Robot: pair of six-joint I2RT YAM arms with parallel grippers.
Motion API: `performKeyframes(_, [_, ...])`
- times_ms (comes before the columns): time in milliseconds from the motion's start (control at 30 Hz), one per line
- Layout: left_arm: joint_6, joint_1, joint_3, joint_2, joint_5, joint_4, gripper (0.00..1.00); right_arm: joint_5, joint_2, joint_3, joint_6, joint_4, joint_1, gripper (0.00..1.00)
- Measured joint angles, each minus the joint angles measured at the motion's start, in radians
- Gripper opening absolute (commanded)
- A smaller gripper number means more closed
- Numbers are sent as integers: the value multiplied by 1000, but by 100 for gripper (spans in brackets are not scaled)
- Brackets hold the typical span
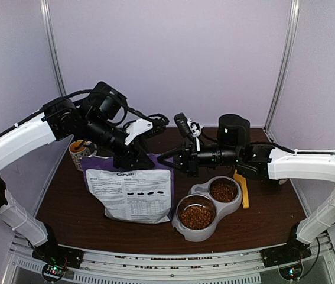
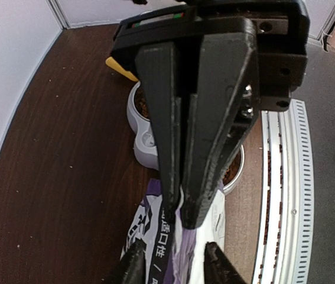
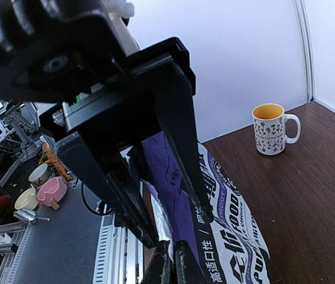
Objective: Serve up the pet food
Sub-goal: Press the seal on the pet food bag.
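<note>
My right claw is pinched fully shut on the top edge of the puppy food bag — fingers pressed together w/ the purple rim caught btwn them. My left claw sits at the same edge, just beside the right one. Its fingers stand partly apart w/ the bag's rim running btwn them, and they grip nothing as far as I can see. The bag stands upright on the brown table, white printed side facing my bases, top end up. The pet food — reddish-brown kibble — sits in both cups of the grey double bowl. The bowl is just right of the bag, touching or nearly so; can't tell which. A yellow scoop lies on the table at the bowl's right side, partly under my right arm. A patterned mug w/ a yellow inside stands upright at the back-left, behind my left arm.
</note>
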Motion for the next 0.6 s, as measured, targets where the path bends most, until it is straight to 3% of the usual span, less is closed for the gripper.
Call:
performKeyframes(167, [3, 0, 0, 14, 23, 0, 16, 0, -4, 0, 0, -9, 0, 0])
performKeyframes(267, [3, 0, 2, 14, 29, 0, 0, 1, -5, 0, 0, -9, 0, 0])
performKeyframes(500, [17, 0, 3, 14, 31, -2, 0, 1, -6, 0, 0, -11, 0, 0])
performKeyframes(533, [18, 0, 3, 14, 31, -2, 7, 1, -6, 0, 0, -11, 0, 0])
performKeyframes(600, [25, 0, 3, 13, 27, -2, 31, 2, -8, 0, 0, -12, 0, 0])
